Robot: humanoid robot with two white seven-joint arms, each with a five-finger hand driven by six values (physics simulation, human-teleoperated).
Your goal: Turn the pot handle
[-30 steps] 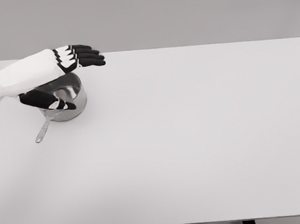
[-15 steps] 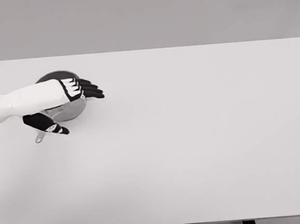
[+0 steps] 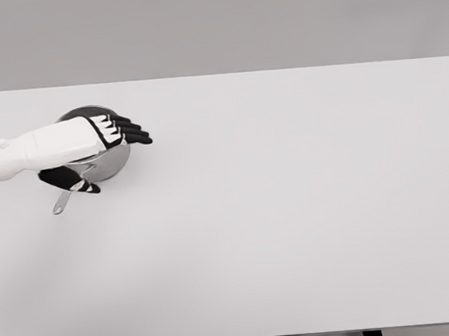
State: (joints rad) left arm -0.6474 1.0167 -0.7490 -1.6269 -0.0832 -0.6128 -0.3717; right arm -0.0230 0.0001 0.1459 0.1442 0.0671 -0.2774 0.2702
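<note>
Steel, shiny round pot (image 3: pixel 109 163) at table's (image 3: pixel 290 209) far-left, thin handle (image 3: pixel 62 200) pointing near-left. Left hand (image 3: pixel 101 137) over it, fingers extended, grasping nothing (thumb beside handle). Rigid, slick; push near handle tip.

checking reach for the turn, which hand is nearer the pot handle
Left. The left hand lies across the pot, its thumb down by the pot handle. The right hand is not in view.

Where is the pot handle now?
In the head view, the pot handle points toward the table's near-left, just below the left hand.
</note>
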